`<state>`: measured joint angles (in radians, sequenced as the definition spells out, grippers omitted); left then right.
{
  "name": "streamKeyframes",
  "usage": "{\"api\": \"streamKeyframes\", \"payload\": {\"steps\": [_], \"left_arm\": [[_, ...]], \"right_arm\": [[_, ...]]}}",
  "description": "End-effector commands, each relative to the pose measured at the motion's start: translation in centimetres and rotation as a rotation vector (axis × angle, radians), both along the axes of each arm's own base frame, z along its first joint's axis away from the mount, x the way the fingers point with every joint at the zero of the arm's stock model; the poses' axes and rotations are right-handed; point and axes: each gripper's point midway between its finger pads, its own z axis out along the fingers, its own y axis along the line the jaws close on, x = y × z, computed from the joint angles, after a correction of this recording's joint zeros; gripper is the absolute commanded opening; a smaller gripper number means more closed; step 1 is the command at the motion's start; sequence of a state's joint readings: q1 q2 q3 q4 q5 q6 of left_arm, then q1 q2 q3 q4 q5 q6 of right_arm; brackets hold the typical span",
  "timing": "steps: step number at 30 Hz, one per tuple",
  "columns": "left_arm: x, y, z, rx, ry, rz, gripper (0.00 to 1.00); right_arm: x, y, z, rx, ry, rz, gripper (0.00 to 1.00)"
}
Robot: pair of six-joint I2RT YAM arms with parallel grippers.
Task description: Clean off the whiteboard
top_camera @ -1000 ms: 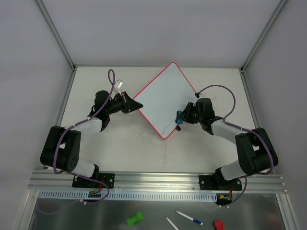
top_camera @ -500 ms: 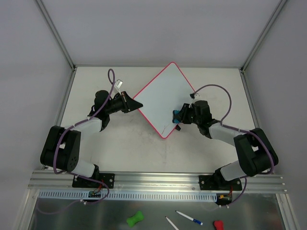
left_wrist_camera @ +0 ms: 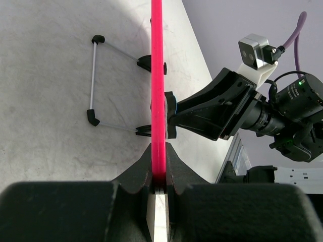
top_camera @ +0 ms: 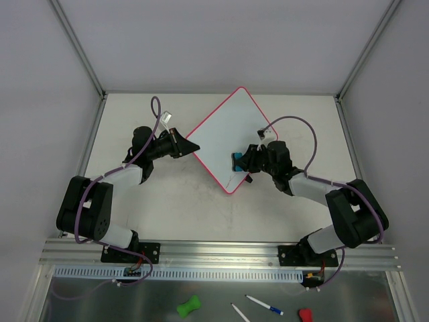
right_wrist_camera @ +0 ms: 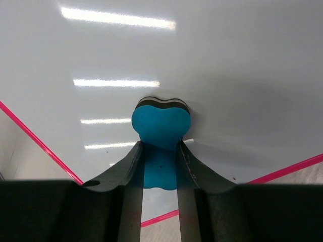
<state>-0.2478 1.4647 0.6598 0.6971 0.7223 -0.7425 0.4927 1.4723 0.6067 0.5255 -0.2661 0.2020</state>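
Observation:
The whiteboard is held up as a diamond over the table, white with a pink rim, and a thin dark scribble shows near its lower corner. My left gripper is shut on the board's left corner. In the left wrist view the pink rim runs edge-on into the left gripper. My right gripper is shut on a blue eraser, which rests on the board's lower right part. In the right wrist view the eraser presses flat on the white surface, ahead of the right gripper.
A wire stand with black tips sits under the board. Metal frame posts rise at the table's back corners. Below the front rail lie a green object, two pens and a red object.
My right gripper has slid the blue eraser leftward from the board's right edge onto its surface. The left arm and the board have not moved.

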Motion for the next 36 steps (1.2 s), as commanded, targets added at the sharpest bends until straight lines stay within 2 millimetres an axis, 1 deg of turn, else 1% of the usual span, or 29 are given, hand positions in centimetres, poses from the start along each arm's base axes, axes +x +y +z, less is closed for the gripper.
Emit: {"api": "streamKeyframes", "payload": {"steps": [1,3,4,6,7,11,14,18,22,24,26,27,28,29,30,31,32,33,34,36], "left_arm": [[-1.4,-1.4,0.2,0.006,-0.012,-0.087,0.00],[-1.4,-1.4,0.3,0.006,-0.015,-0.086,0.00],[-1.3,-1.4,0.3,0.006,-0.015,-0.084,0.00],[-1.5,-1.4,0.2,0.007,-0.010,-0.087,0.00],[-1.4,-1.4,0.3,0.006,-0.015,-0.084,0.00],[-1.4,-1.4,0.3,0.006,-0.016,-0.087,0.00],[-1.4,-1.3,0.3,0.006,-0.016,-0.084,0.00],[-1.4,-1.4,0.1,0.005,-0.009,-0.088,0.00],[-1.4,-1.4,0.2,0.005,-0.011,-0.085,0.00],[-1.4,-1.4,0.2,0.004,-0.011,-0.087,0.00],[-1.4,-1.4,0.2,0.004,-0.012,-0.087,0.00],[-1.3,-1.4,0.1,0.004,-0.011,-0.087,0.00],[-1.4,-1.5,0.1,0.002,-0.005,-0.087,0.00],[-1.4,-1.5,0.2,0.000,-0.006,-0.089,0.00],[-1.3,-1.6,0.3,0.000,-0.006,-0.087,0.00],[-1.3,-1.5,0.3,0.001,-0.007,-0.084,0.00],[-1.4,-1.6,0.2,0.001,-0.005,-0.085,0.00],[-1.3,-1.6,0.3,0.000,-0.004,-0.082,0.00],[-1.3,-1.6,0.3,-0.002,-0.001,-0.081,0.00],[-1.2,-1.6,0.3,-0.007,0.009,-0.075,0.00]], "right_arm": [[0.4,-2.1,-1.6,-0.042,0.054,-0.073,0.00],[0.6,-3.1,-2.3,-0.043,0.077,-0.109,0.00],[1.0,-3.8,-2.4,-0.034,0.087,-0.141,0.00],[1.2,-4.4,-3.0,-0.037,0.103,-0.163,0.00],[1.6,-4.8,-2.8,-0.020,0.099,-0.183,0.00],[1.9,-5.8,-3.8,-0.011,0.126,-0.224,0.00],[1.8,-6.1,-4.6,-0.014,0.141,-0.240,0.00],[1.7,-5.3,-4.7,0.018,0.135,-0.201,0.00],[1.7,-5.2,-5.3,0.015,0.149,-0.195,0.00],[1.3,-4.7,-5.3,0.031,0.149,-0.168,0.00],[0.7,-4.0,-4.9,0.023,0.129,-0.143,0.00],[0.1,-3.9,-5.1,0.012,0.128,-0.131,0.00],[-0.6,-3.4,-5.1,-0.012,0.107,-0.109,0.00],[-0.9,-3.3,-4.2,-0.016,0.069,-0.106,0.00],[-1.6,-3.3,-4.5,-0.033,0.062,-0.102,0.00],[-2.4,-2.7,-4.3,-0.050,0.053,-0.078,0.00],[-2.5,-2.7,-4.1,-0.082,0.026,-0.067,0.01],[-2.7,-2.4,-3.4,-0.090,0.003,-0.055,0.00],[-3.4,-1.8,-3.3,-0.114,0.000,-0.028,0.00],[-3.7,-1.6,-2.8,-0.164,-0.047,-0.013,0.00]]}}
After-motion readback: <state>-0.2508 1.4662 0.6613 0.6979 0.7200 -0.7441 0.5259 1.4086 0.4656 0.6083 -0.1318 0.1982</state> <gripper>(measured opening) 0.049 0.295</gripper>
